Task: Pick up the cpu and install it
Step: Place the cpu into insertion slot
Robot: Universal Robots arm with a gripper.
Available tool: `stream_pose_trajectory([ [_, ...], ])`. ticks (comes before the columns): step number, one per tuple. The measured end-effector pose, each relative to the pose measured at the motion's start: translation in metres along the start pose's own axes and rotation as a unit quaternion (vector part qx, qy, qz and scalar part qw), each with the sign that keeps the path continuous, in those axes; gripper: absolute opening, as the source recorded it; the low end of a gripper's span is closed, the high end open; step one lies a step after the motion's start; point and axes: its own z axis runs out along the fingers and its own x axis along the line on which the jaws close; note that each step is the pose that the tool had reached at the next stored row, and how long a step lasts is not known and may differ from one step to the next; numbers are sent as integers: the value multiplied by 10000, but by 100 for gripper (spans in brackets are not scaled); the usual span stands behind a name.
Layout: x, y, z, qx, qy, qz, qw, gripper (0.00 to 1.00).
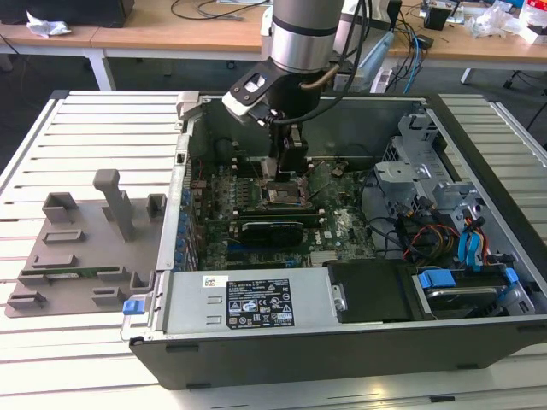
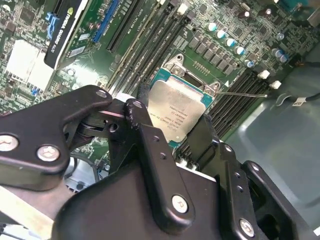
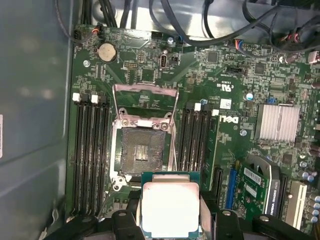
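Observation:
The cpu (image 3: 170, 207) (image 2: 177, 107) is a small square chip with a silvery top and a green rim, and my gripper (image 3: 171, 212) (image 2: 175, 120) is shut on it, one black finger on each side. In the exterior view the gripper (image 1: 286, 162) hangs inside the open computer case, just above the motherboard's socket (image 1: 282, 193). In the first wrist view the socket (image 3: 142, 150) is open, its dark contact field bare and its metal load plate (image 3: 145, 95) swung up. The cpu hovers close over the socket and is not seated.
Memory slots (image 3: 90, 150) (image 3: 196, 145) flank the socket. A graphics card (image 1: 273, 229) lies just in front of it, a power supply (image 1: 256, 299) nearer still. Drive cage and cables (image 1: 436, 222) crowd the exterior view's right. A grey plastic tray (image 1: 77, 248) rests on the slatted table.

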Motion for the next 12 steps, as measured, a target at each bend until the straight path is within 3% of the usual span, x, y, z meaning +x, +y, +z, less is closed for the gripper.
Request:
stream_pose_trajectory([
  [6, 0, 0, 2, 8, 23, 330, 9995, 55],
  [12, 0, 0, 4, 14, 36, 520, 9986, 55],
])
